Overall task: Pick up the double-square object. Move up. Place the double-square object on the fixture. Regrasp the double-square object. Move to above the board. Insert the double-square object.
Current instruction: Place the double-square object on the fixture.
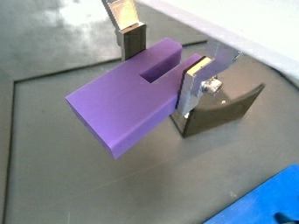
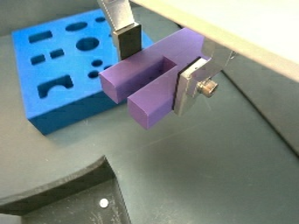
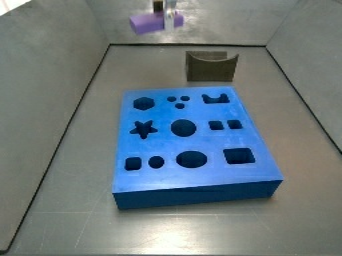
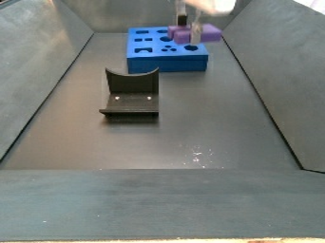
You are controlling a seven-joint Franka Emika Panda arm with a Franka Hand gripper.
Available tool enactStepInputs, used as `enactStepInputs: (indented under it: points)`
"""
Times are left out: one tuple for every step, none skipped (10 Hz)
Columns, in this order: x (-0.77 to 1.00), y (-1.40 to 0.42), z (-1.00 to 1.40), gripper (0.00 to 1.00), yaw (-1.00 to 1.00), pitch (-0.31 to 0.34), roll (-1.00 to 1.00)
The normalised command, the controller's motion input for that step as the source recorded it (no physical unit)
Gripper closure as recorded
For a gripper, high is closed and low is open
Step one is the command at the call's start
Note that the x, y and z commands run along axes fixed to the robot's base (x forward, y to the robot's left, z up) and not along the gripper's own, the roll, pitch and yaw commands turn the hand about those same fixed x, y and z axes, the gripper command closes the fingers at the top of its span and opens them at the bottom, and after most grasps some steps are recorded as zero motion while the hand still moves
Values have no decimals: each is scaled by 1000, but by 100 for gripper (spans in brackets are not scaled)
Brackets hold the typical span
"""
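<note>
purple fills both wrist views: the double-square object, a small light-purple rectangular block [image 1: 122,105] with a notch at one end that leaves two square prongs, sits clamped between the flat silver finger plates [image 1: 194,83] of the gripper [image 1: 163,61]. the jaws are closed on it, one dark pad against each outer flank at the notched end, so the solid end juts out free. in both side views the block hangs well clear of the floor, off to one side of the fixture.

it looks like hard, smooth plastic or resin: stiff, light, not fragile, but slick enough to pivot between flat pads if held off-centre. the flat parallel sides are the sensible place to take it, and the pads should stay off the end that has to enter a cut-out.

the fixture, a small dark olive-grey u-shaped holder [image 3: 210,66] with raised sides and a dipped middle, stands on the floor just beside the held block in a wrist view [image 1: 222,107]. the board, a large flat bright-blue slab [image 3: 190,142] pierced with star, round, square and hexagon cut-outs, lies mid-floor, apart from the fixture. the floor is matt dark grey inside sloping grey walls, with plenty of open room around both.
</note>
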Motion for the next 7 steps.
enactStepInputs:
  points:
    - [-2, -12, 423, 100, 5, 69, -73]
    - [6, -13, 268, 100, 3, 80, -81]
    - [1000, -34, 271, 100, 1000, -8, 59]
    - [1000, -33, 232, 100, 1000, -3, 63]
    - [1000, -34, 220, 100, 1000, 4, 66]
    - [1000, -34, 212, 100, 1000, 10, 69]
    - [1000, -34, 186, 100, 1000, 23, 75]
